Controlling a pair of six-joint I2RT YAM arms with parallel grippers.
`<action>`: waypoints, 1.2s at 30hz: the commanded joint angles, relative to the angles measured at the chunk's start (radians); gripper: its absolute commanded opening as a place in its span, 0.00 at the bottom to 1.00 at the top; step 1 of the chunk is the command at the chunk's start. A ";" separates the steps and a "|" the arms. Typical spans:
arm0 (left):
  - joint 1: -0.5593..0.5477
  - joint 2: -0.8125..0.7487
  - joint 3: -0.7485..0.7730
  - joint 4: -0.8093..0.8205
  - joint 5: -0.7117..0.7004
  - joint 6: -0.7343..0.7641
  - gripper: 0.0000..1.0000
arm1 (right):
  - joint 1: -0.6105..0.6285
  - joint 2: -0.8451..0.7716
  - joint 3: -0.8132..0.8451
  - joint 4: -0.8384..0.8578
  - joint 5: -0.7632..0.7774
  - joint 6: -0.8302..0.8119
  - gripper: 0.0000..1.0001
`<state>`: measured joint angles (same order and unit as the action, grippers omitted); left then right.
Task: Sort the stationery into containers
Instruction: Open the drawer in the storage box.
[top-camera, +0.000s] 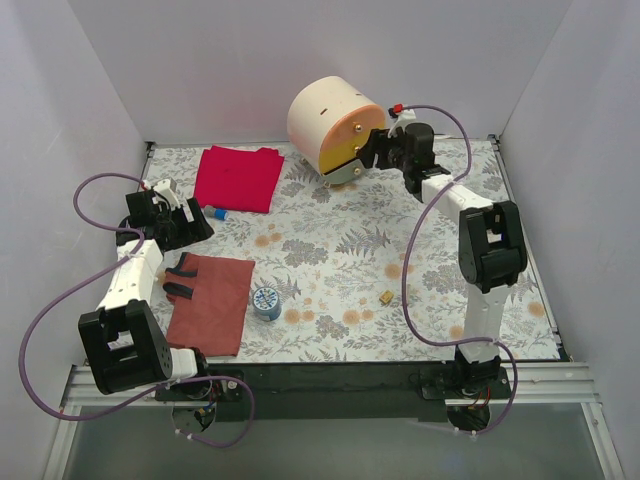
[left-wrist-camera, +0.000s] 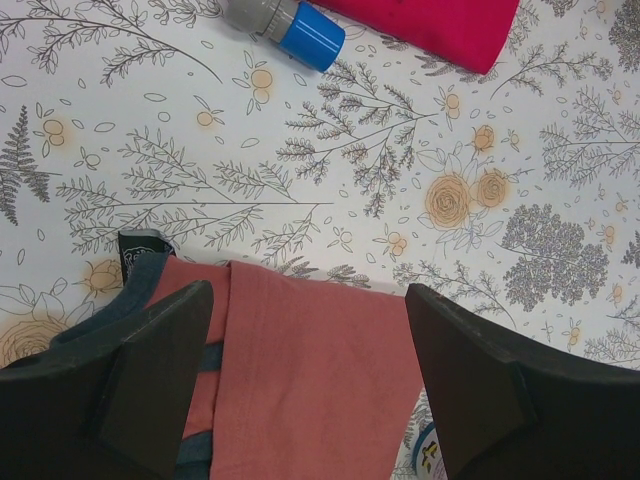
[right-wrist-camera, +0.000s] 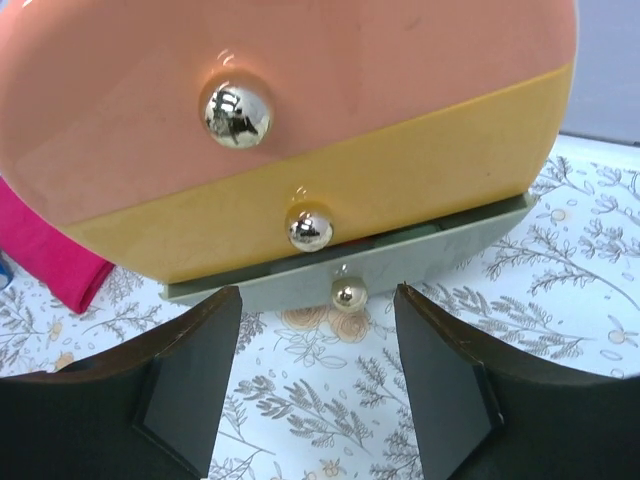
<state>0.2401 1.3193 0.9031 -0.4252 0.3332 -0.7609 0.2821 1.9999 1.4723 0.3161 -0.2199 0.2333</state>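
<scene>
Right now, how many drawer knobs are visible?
3: the top knob on the orange drawer, the middle knob on the yellow drawer, the bottom knob on the green drawer.

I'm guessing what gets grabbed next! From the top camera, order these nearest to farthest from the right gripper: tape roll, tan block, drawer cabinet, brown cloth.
From the right gripper:
1. drawer cabinet, right at the gripper, far side.
2. tan block, near side, on the right.
3. tape roll, near side, left of middle.
4. brown cloth, near side, farthest left.
</scene>
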 joint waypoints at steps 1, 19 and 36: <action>0.005 -0.029 -0.012 0.013 0.013 -0.005 0.78 | 0.000 0.051 0.098 0.061 -0.002 -0.046 0.69; 0.007 -0.031 -0.036 0.026 0.009 -0.003 0.78 | 0.012 0.143 0.197 0.092 -0.035 -0.032 0.57; 0.007 -0.015 -0.032 0.032 0.007 -0.002 0.78 | 0.032 0.189 0.226 0.092 -0.010 -0.029 0.50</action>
<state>0.2405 1.3167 0.8738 -0.4126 0.3332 -0.7643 0.3092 2.1693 1.6627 0.3527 -0.2413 0.2062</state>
